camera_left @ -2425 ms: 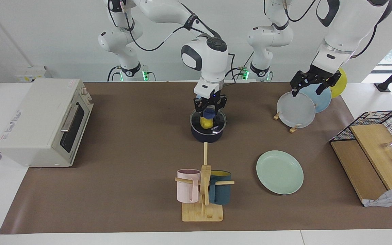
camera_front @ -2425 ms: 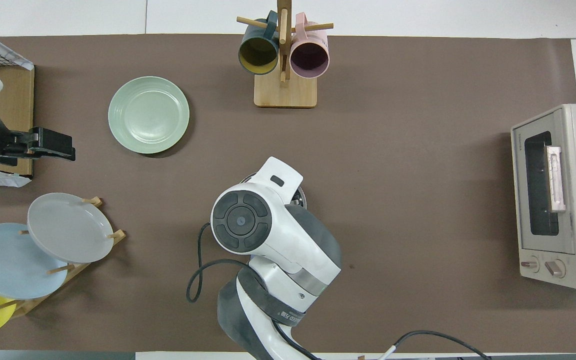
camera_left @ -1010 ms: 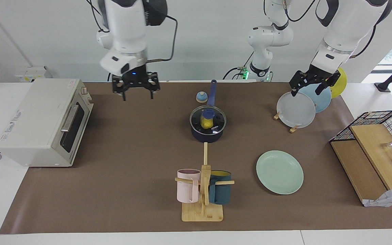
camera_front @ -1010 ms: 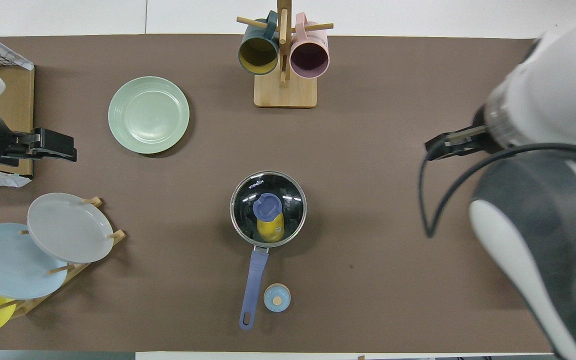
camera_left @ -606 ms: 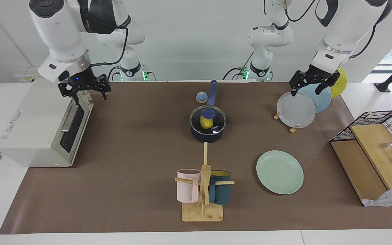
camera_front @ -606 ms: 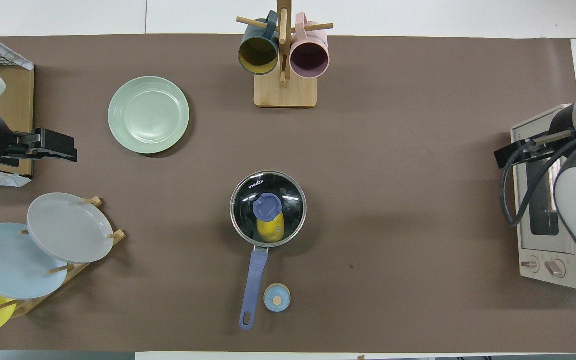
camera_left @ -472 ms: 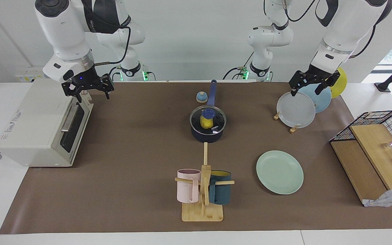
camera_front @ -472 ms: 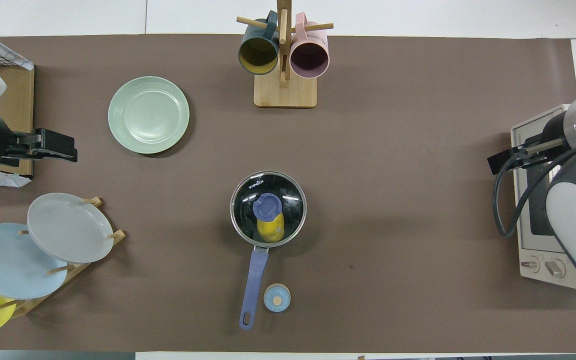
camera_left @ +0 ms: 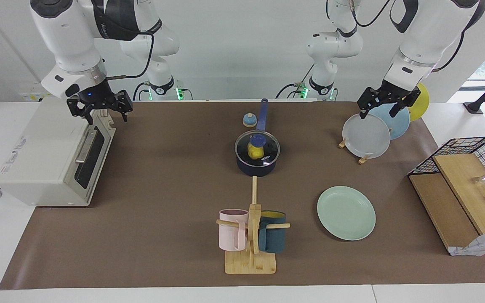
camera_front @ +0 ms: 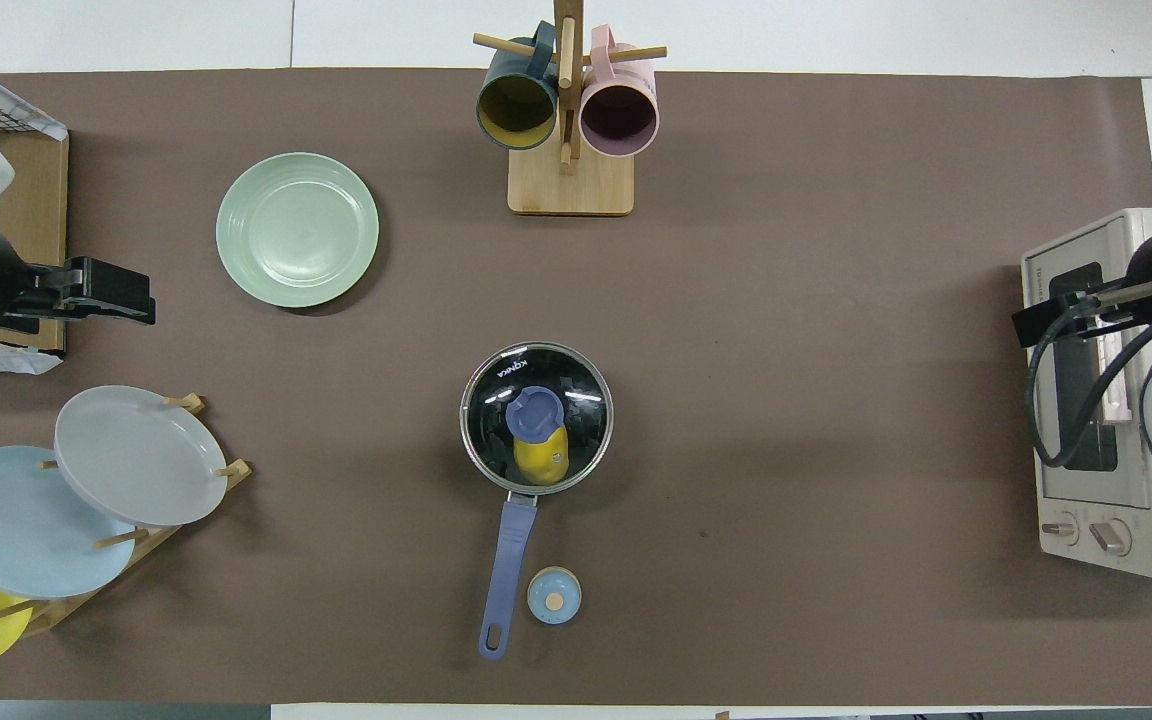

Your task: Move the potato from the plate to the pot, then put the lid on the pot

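Note:
The dark navy pot (camera_left: 256, 168) stands mid-table with its blue handle (camera_front: 506, 565) pointing toward the robots. On it lies the clear glass lid (camera_left: 270, 147) with its blue knob (camera_front: 534, 414). Through the glass shows the yellow potato (camera_left: 252, 152) (camera_front: 540, 461) inside. The mint-green plate (camera_left: 346, 213) (camera_front: 297, 229) lies bare, farther from the robots toward the left arm's end. My right gripper (camera_left: 107, 120) (camera_front: 1031, 325) hangs open and holds nothing over the toaster oven's front top edge. My left gripper (camera_left: 377, 115) (camera_front: 131, 300) waits open over the plate rack.
A toaster oven (camera_left: 53, 151) sits at the right arm's end. A wooden mug tree (camera_left: 251, 252) with two mugs stands farther out than the pot. A small bell (camera_left: 249, 120) is beside the pot handle. A plate rack (camera_left: 366, 134) and a wire basket (camera_left: 474, 147) are at the left arm's end.
My right gripper has left the lid's knob and swung up and away from the pot to over the toaster oven. The lid stays on the pot. The left arm has not moved.

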